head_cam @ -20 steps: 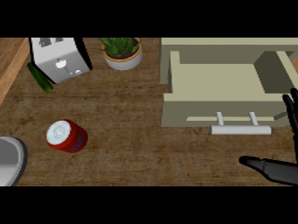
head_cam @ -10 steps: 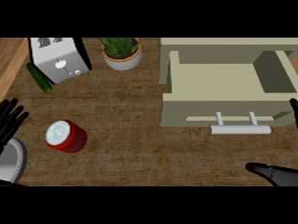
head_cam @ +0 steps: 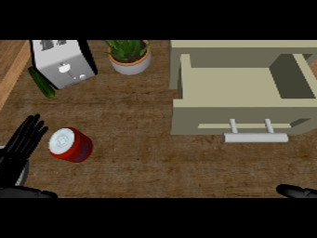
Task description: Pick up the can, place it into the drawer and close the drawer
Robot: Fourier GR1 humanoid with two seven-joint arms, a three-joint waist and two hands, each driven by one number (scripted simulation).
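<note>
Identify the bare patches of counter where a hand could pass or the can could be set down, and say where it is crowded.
Free: the stretch between the can and the drawer, and the drawer's own floor. Crowded: the far left, where toaster, cucumber and plant cluster.

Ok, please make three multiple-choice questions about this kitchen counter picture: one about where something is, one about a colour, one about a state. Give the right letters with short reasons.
1. Where does the can lie?
A. Inside the drawer
B. On the counter, just right of the left hand
C. Beside the potted plant

2. What colour is the can's side?
A. Red
B. Green
C. Yellow

3. What is the state of the drawer?
A. Shut
B. Pulled open, nothing seen inside
C. Open with the can inside

Answers:
1 B: the can rests on the counter close to the fingers of the left hand, far from the potted plant.
2 A: its side is red under a pale top.
3 B: the drawer stands out from its cabinet, handle toward the robot, and its floor shows bare.
</note>
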